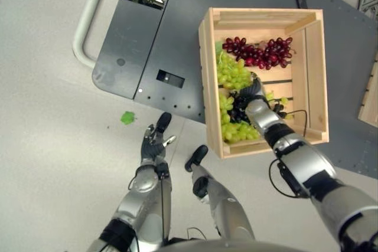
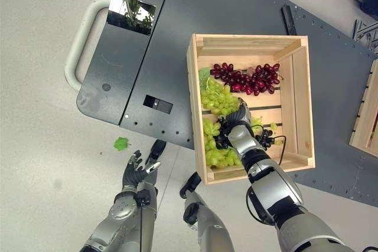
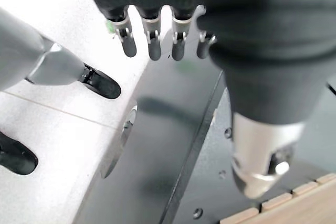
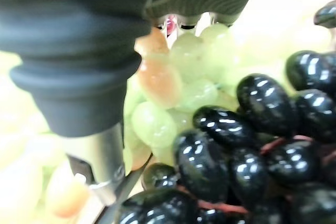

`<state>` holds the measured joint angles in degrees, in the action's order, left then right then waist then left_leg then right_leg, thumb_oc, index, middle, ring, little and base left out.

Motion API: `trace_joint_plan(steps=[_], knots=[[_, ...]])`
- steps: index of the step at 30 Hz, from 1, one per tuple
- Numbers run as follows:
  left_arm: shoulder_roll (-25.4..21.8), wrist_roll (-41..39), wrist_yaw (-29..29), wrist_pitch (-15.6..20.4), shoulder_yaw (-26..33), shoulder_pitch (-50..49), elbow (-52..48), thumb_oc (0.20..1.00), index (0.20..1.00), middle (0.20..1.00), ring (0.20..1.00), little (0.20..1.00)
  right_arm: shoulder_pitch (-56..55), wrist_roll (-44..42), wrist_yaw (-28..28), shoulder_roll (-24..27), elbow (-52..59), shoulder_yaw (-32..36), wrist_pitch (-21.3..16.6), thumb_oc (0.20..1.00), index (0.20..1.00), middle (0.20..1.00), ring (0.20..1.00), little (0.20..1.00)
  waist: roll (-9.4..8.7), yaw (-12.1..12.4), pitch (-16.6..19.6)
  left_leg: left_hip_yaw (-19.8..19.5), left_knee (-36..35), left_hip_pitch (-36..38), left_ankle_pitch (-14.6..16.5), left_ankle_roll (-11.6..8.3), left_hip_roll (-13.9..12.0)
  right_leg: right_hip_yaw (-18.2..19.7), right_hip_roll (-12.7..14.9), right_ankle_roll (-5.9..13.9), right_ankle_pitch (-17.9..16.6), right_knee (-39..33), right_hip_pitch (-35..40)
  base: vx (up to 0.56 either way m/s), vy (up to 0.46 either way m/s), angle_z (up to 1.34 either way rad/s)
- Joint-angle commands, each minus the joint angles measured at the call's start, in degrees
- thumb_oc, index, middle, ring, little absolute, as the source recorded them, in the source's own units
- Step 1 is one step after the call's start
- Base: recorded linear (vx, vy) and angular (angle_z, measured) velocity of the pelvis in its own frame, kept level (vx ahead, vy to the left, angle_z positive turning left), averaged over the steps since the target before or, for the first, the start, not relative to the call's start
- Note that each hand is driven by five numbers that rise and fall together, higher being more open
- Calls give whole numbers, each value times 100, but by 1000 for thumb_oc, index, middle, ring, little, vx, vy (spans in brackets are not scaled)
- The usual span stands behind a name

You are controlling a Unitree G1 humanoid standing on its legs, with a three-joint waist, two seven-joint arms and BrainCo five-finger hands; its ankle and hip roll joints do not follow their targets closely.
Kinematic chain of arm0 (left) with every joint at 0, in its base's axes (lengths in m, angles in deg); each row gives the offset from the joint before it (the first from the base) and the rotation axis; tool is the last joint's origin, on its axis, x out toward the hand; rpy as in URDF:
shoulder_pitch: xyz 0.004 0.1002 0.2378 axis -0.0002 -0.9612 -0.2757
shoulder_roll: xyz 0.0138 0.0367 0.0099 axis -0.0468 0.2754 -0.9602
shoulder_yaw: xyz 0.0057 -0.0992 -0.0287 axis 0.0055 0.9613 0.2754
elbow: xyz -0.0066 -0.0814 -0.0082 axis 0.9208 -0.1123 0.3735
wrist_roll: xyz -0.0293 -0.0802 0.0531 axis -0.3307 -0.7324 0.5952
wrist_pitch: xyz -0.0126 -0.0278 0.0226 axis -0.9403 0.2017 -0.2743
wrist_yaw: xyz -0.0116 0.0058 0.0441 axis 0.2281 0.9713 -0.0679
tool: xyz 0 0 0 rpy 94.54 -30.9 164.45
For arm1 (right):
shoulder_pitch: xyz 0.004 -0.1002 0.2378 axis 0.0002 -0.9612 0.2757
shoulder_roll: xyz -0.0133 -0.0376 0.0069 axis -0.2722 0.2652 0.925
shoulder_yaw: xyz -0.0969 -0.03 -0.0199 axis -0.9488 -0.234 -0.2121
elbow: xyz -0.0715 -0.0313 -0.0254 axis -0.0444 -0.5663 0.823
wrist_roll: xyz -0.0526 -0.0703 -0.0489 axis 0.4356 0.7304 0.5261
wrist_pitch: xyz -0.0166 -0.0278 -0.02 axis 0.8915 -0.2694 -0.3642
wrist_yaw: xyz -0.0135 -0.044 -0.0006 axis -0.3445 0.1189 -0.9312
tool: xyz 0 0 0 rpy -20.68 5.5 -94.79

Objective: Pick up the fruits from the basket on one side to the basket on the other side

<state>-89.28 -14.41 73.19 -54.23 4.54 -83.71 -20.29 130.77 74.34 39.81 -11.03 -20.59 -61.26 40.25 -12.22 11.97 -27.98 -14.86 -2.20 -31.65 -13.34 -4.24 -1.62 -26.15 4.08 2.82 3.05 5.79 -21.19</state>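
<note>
- Black grapes are lying in the wooden crate, against green grapes; red grapes are sitting nearer the far wall.
- Right robot hand is reaching among them, grip unclear.
- Left robot hand is hanging relaxed over open floor.

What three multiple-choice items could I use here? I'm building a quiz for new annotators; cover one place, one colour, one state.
1. Where is the right robot hand?
A. Inside the wooden crate, among grapes
B. On the floor beside the green leaf
C. On the white handle

2. What colour is the grape bunch at the crate's far end?
A. Orange
B. Dark red
C. White

3. How are the left robot hand's fingers?
A. Curled round grapes
B. Pinching a leaf
C. Straight, holding nothing

Answers: 1 A, the eye views show it down among the green grapes and black grapes. 2 B, the red bunch lies by the far wall. 3 C, its wrist view shows straight fingers over the floor.
</note>
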Motion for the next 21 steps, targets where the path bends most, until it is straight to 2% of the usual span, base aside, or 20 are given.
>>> trace_joint_plan(steps=[1, 6, 9, 10, 15, 19, 21], knots=[[-102, -118, 176, 366, 588, 1075, -544, 1000, 1000, 1000, 1000, 1000, 527, 169, -55, -120, -125, -235, -16, 1000, 1000, 1000, 1000, 1000, -184, 62, -181, 7, 38, 240, 682, -209, -81, 77, 699, 795, -615, -456, 149, 0, 0, 0], [-50, -132, 118, 384, 413, 1102, -517, 1000, 1000, 1000, 1000, 1000, 761, 372, -138, -190, -642, -275, 168, 1000, 1000, 1000, 1000, 1000, -52, 182, -181, -16, 36, 243, 713, -214, -61, 62, 693, 788, -581, -447, 175, 0, 0, 0], [18, -126, 62, 403, 229, 1175, -467, 1000, 1000, 1000, 1000, 1000, 915, 713, -173, -129, -1048, -268, 394, 1000, 1000, 1000, 1000, 1000, 120, 303, -181, -73, 60, 171, 714, -206, -7, 0, 714, 791, -578, -429, 146, 0, 0, 0], [15, -126, 63, 403, 225, 1207, -464, 1000, 1000, 1000, 1000, 1000, 941, 715, -175, -114, -1049, -256, 394, 1000, 1000, 1000, 1000, 1000, 119, 293, -181, -87, 78, 110, 679, -198, 14, -13, 729, 793, -609, -431, 103, 19, 0, 5], [110, -124, 4, 388, 31, 1306, -378, 1000, 1000, 1000, 1000, 1000, 828, 470, -92, -44, -1261, 171, 514, 1000, 1000, 1000, 1000, 1000, 384, 465, -181, -160, 115, 36, 718, -194, 63, -71, 761, 800, -563, -396, 80, 7, 7, 8], [162, -133, -37, 393, -142, 1372, -317, 1000, 1000, 1000, 1000, 1000, 894, 784, 34, -2, -1265, 67, 627, 1000, 1000, 1000, 1000, 1000, 564, 589, -181, -232, 139, -140, 685, -197, 118, -116, 772, 801, -561, -383, -47, 1, 13, 11], [165, -123, -43, 400, -174, 1377, -332, 1000, 1000, 1000, 1000, 1000, 932, 880, 46, 33, -1277, 23, 656, 1000, 1000, 1000, 1000, 1000, 590, 607, -181, -252, 140, -192, 675, -200, 125, -128, 772, 801, -563, -383, -85, 0, 1, 2]])
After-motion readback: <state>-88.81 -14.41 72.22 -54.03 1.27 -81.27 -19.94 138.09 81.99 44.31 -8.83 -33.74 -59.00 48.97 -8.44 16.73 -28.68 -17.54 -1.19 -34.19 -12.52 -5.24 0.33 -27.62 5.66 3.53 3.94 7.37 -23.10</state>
